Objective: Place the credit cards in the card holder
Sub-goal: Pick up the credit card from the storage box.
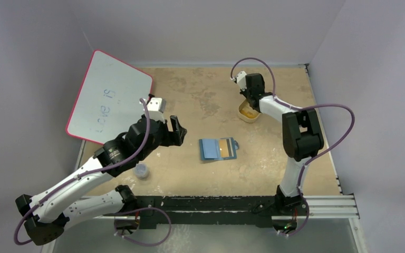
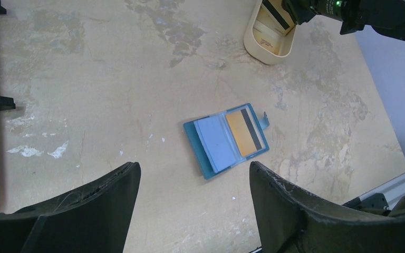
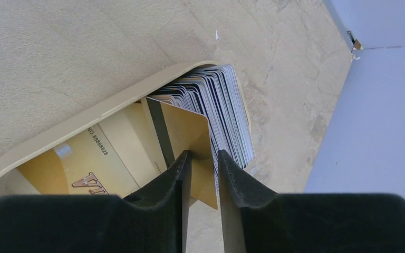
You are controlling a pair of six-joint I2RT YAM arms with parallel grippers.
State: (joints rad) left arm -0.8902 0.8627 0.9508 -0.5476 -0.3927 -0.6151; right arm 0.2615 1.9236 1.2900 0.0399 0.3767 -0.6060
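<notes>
The blue card holder [image 1: 219,148] lies open in the middle of the table, with one orange-yellow card [image 2: 245,132] in its right pocket; it also shows in the left wrist view [image 2: 213,150]. My left gripper [image 2: 195,174] is open and empty, hovering left of and above the holder. My right gripper [image 3: 204,155] is down in the beige oval tray [image 3: 84,126] at the back right. Its jaws stand narrow with one yellow dark-striped credit card [image 3: 187,124] between them, next to an upright stack of cards [image 3: 227,105]. Another card [image 3: 79,163] lies flat in the tray.
A pink-rimmed whiteboard [image 1: 108,97] leans at the back left. A small capped jar [image 1: 142,170] stands near the left arm. The right wall rises just beyond the tray [image 1: 242,117]. A metal rail runs along the near edge.
</notes>
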